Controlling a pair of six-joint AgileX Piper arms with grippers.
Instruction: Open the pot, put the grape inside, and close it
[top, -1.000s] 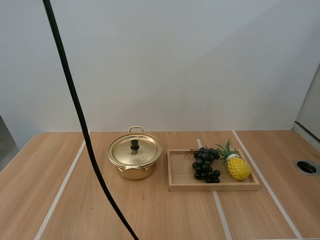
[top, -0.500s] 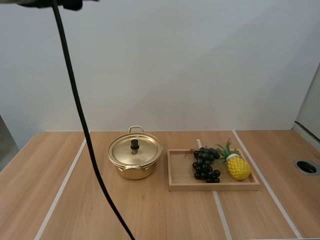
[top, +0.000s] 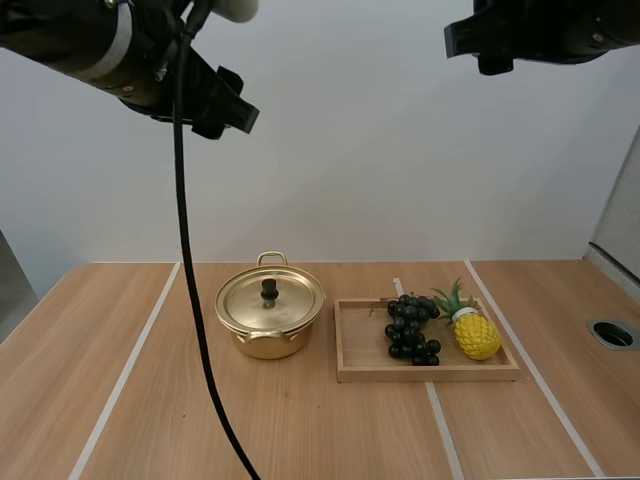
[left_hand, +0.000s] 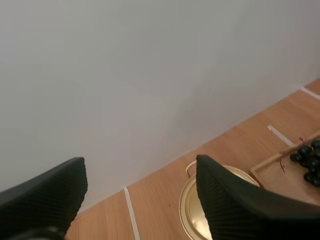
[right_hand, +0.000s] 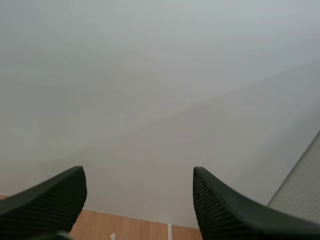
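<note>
Holding left arm (top: 120, 45) and right arm (top: 545, 30) raised high, well apart. Holding left gripper (left_hand: 139, 166) with fingers wide apart, ribbed faces turned inward; holding right gripper (right_hand: 138, 172) likewise, pinching nothing.

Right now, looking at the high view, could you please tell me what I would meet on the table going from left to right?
pot → bunch of grapes → pineapple → round hole near the table's right edge

Wooden table (top: 300, 430) with pot (top: 266, 345), tray (top: 430, 375)
</note>
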